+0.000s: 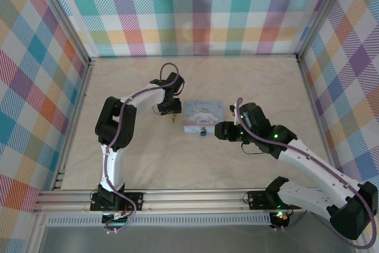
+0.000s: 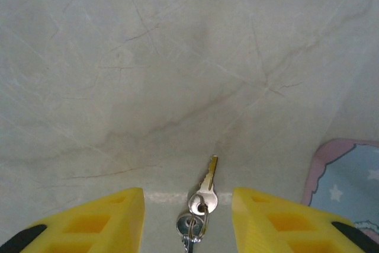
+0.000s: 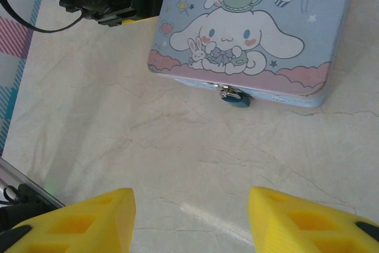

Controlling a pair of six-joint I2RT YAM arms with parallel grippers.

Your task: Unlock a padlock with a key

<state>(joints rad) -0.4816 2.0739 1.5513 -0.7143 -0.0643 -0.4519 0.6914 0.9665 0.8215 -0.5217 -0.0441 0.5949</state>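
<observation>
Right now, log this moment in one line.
left gripper: open, straddling key | right gripper: open, facing padlock | padlock: on front of tin

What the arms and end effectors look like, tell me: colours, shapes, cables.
The left arm and right arm are white links with black joints. A purple cable runs along each. Green lights glow on the right arm. The left end effector and right end effector have yellow fingers with recessed pockets.

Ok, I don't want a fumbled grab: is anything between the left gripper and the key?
Nothing visible. The key lies on the bare table between the open fingers of the left gripper, untouched; the tin sits off to one side.
</observation>
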